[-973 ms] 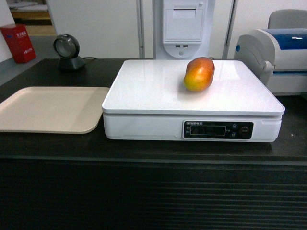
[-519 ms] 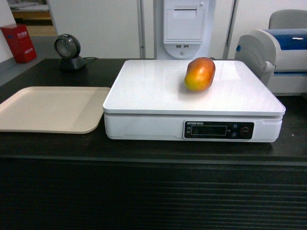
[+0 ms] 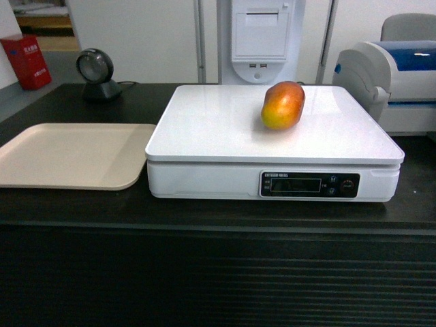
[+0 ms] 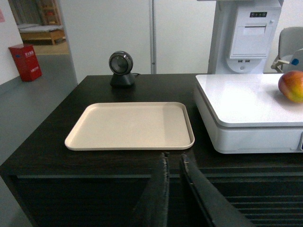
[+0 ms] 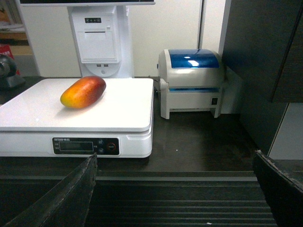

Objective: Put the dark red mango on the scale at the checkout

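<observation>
The right gripper (image 5: 175, 189) hangs with its two dark fingers spread far apart at the bottom corners of the right wrist view, nothing between them, in front of the checkout's (image 3: 218, 272) ribbed front panel. The left gripper (image 4: 173, 163) has its two dark fingers drawn nearly together, only a thin slit between the tips, holding nothing, and sits low before the counter edge near the beige tray (image 4: 130, 125). Neither gripper shows in the head view.

The dark red mango (image 3: 283, 105) lies on its side on the scale's (image 3: 225, 129) white top, just right of the middle and toward the back of the platform, red on top and orange-yellow below. It is well apart from both grippers: up and to the left of the right one, far to the right of the left one.

The scale stands on the dark counter, with its display strip (image 3: 294, 184) and buttons facing forward; a small line of lettering above the display is too fine to read. Left of the scale, just beside it, lies the tray. Behind stand a round black scanner (image 3: 95, 73), a white receipt printer on a post (image 3: 261, 41) and a white-and-blue printer (image 3: 392, 75). A red box (image 3: 26, 61) far left carries white characters, unreadable.
</observation>
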